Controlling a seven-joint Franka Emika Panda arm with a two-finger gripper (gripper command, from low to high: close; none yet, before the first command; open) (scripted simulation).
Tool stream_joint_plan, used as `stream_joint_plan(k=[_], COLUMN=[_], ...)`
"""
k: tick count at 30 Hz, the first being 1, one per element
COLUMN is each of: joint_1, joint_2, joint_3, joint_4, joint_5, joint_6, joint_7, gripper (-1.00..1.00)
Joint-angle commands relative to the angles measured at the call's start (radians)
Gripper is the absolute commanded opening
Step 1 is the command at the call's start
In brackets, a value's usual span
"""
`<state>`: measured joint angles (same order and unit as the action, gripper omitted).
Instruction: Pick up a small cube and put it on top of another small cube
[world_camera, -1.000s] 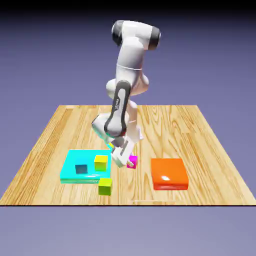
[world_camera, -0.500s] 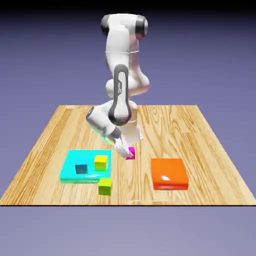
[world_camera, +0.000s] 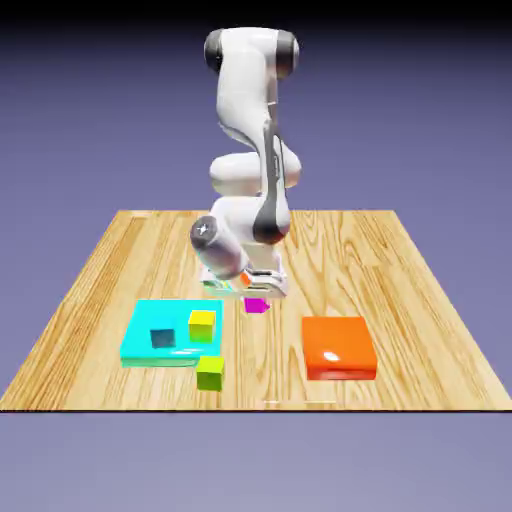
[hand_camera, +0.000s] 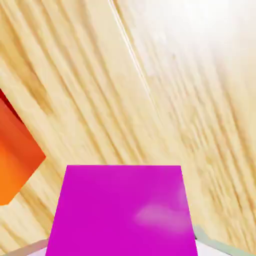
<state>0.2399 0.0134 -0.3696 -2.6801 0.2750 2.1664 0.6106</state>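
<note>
One stage done: my jaws (world_camera: 256, 296) are clamped on the magenta cube (hand_camera: 122, 210), lifted off the counter (world_camera: 400, 270); placing it atop the yellow cube (world_camera: 202, 324) remains.

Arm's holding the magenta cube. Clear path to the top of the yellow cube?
Probably yes. The gripper, shut on the magenta cube, hangs above the table, on the exterior view's right of the yellow cube. The yellow cube's top is bare; the teal cube beside it sits lower.

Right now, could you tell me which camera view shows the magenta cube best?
The hand view: the magenta cube fills its lower middle, large and sharp, above bare wood. The exterior view shows it only as a tiny patch under the gripper, partly hidden.
</note>
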Motion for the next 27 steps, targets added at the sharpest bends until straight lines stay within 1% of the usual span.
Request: stream_joint_plan(k=[1,22,23,27], joint_1=[-0.016,-0.313,-0.313,-0.355], joint_2=[0.000,0.001,0.001,0.105], joint_3=[0.019,0.432,0.432,0.386], joint_4=[0.010,0.213,0.213,0.156], joint_5=[-0.047,-0.929,-0.929,-1.041], joint_6=[-0.009,-0.197,-0.197,-0.044], joint_7=[-0.018,-0.430,-0.430,-0.353], gripper=[-1.00,-1.00,-1.00,-1.00])
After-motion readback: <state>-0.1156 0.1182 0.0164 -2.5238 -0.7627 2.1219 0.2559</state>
